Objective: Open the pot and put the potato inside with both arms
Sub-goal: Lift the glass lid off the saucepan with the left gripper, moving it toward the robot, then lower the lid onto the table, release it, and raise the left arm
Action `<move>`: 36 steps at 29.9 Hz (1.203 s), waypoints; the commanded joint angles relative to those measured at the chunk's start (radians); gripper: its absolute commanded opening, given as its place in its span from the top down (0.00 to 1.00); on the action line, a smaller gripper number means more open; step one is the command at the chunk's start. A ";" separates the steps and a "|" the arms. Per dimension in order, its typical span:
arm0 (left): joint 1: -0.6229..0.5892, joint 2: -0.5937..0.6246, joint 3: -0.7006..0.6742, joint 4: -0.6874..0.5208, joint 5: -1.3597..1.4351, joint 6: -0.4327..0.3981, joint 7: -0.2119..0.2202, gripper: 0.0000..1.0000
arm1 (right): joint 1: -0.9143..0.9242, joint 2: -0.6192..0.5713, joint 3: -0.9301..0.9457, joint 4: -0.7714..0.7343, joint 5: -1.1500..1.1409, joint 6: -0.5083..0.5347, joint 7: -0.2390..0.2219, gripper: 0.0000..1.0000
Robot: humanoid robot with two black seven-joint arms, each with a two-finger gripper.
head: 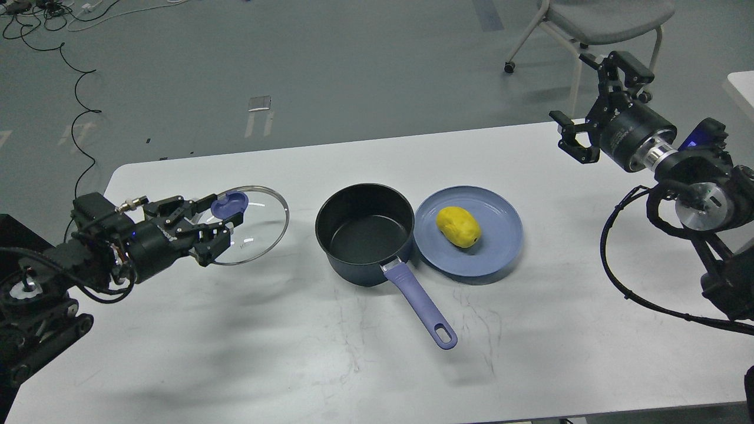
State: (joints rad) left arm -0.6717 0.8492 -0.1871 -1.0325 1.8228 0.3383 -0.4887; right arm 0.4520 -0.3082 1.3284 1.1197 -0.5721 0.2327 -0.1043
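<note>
Your left hand (pixel 215 227) holds the lid (pixel 253 227). Your right hand (pixel 589 103), wide open, must take the smooth, firm potato (pixel 458 227), at three o'clock from the pot (pixel 364 232), across its middle.

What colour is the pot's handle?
Lavender-purple; the handle of the pot shows clearly in the head view.

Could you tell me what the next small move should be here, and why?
Probably bring the right hand down toward the potato on the blue plate: the pot stands uncovered, the left hand has the glass lid, and the right hand looks open and empty.
</note>
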 commanded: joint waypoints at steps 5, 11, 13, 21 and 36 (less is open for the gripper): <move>0.031 -0.073 0.000 0.063 -0.002 0.034 0.000 0.67 | 0.000 -0.015 0.000 0.000 0.000 -0.001 0.000 0.00; 0.040 -0.145 0.005 0.121 -0.004 0.042 0.000 0.66 | -0.001 -0.015 0.002 -0.006 0.000 -0.001 0.000 0.00; 0.040 -0.148 0.005 0.127 -0.004 0.048 0.000 0.65 | -0.001 -0.015 0.002 -0.006 0.000 -0.001 0.001 0.00; 0.052 -0.162 0.005 0.134 -0.022 0.076 0.000 0.59 | -0.003 -0.015 0.012 -0.006 0.000 -0.003 0.002 0.00; 0.103 -0.174 0.005 0.204 -0.051 0.111 0.000 0.51 | -0.004 -0.015 0.012 -0.006 0.000 -0.007 0.002 0.00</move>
State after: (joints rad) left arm -0.5702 0.6761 -0.1825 -0.8287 1.7706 0.4443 -0.4887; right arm 0.4480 -0.3237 1.3408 1.1136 -0.5721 0.2255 -0.1027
